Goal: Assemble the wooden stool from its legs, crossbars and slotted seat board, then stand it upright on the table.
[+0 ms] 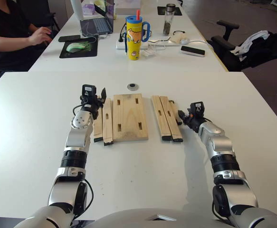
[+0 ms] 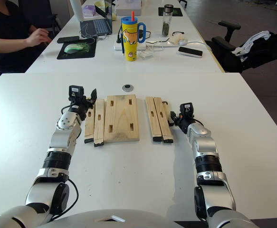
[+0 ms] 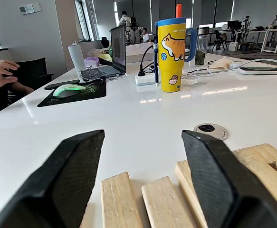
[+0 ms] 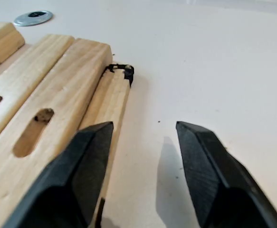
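Fingers (image 3: 57, 180) of the left gripper (image 3: 143, 135) stood wide apart and empty. They hung well above the far ends of two wooden bars (image 1: 103, 124), which lay side by side just left of the slotted seat board (image 1: 128, 116). Both bar ends sat below the pads. The right gripper (image 4: 144, 126) was equally spread and held nothing. One finger (image 4: 76, 180) hovered above a thin crossbar (image 4: 115, 97) pressed against the outer of two slotted legs (image 1: 164, 118), the other over bare table (image 1: 33, 118). Every piece lay flat with its long axis running away from the robot, in line with the forearms, so either hand would likely close across a bar's width. Each arm was nearer its own group, and the board lay between them.
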Action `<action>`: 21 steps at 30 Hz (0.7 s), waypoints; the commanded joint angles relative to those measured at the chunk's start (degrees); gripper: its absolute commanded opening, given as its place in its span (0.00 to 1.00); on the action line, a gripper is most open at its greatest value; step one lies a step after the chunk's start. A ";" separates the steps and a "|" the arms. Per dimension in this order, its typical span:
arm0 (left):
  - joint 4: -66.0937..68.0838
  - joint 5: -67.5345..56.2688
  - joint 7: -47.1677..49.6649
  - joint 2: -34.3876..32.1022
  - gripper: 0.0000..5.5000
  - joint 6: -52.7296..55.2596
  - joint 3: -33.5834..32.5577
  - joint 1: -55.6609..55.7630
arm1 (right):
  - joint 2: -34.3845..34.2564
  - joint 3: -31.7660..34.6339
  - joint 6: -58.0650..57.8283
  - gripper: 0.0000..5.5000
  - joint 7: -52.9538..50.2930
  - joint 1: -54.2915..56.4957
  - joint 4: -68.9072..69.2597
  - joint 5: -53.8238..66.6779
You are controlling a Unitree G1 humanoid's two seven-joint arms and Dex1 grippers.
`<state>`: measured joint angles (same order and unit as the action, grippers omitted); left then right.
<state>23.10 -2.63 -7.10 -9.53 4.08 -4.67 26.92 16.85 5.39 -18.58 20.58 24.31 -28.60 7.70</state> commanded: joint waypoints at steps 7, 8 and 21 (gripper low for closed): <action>0.41 -1.12 -0.59 -0.11 0.55 1.06 -0.57 0.19 | 0.79 -2.34 -4.48 0.45 4.18 0.82 0.57 -0.06; 0.37 -1.12 -0.53 -0.11 0.55 1.14 -0.60 0.18 | 0.95 -2.68 -5.51 0.45 4.34 0.83 0.60 -0.27; 1.00 -1.30 -0.56 0.11 0.55 1.12 -0.52 0.19 | 1.14 -4.50 -10.37 0.45 2.69 0.28 1.19 -1.76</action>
<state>23.46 -3.84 -7.56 -9.50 4.71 -5.17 26.90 18.25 1.26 -26.57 24.53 25.66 -26.76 6.97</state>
